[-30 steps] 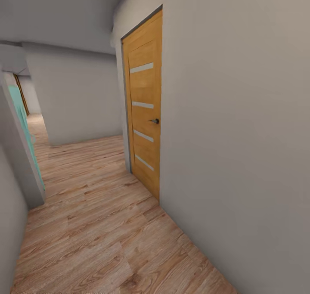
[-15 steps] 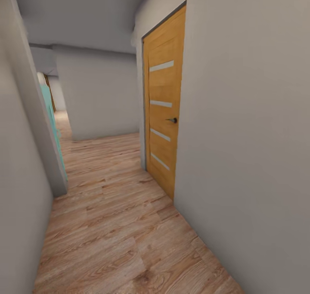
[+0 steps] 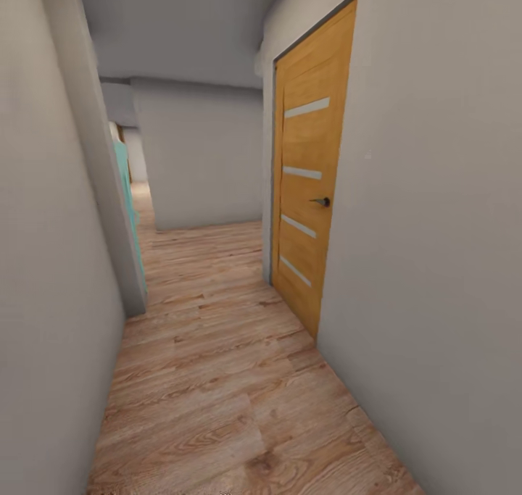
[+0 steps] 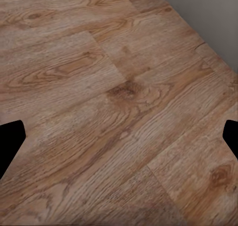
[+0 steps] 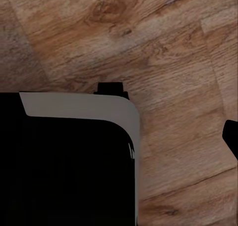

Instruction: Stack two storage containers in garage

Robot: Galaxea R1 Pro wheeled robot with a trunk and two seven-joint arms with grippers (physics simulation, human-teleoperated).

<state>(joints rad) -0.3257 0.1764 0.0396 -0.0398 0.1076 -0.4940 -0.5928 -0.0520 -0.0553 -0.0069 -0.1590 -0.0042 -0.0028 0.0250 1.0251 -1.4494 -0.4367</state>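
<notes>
The head view looks down a narrow corridor with a light wood floor (image 3: 217,379) and grey walls (image 3: 435,263), where a closed orange door (image 3: 312,183) with a dark handle (image 3: 321,201) stands on the right and a turquoise panel (image 3: 125,183) shows on the left. The left gripper (image 4: 119,141) hangs over the wood floor with its dark fingertips (image 4: 10,141) wide apart and nothing between them. Of the right gripper only one fingertip (image 5: 231,137) is seen, beside the black and grey robot base (image 5: 69,161), so I cannot tell if it is open or closed.

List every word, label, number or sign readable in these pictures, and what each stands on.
None: no text shows anywhere.
Wooden door: plain, with pale horizontal strips and a dark handle, no lettering.
Grey walls and wood-plank floor: unmarked.
</notes>
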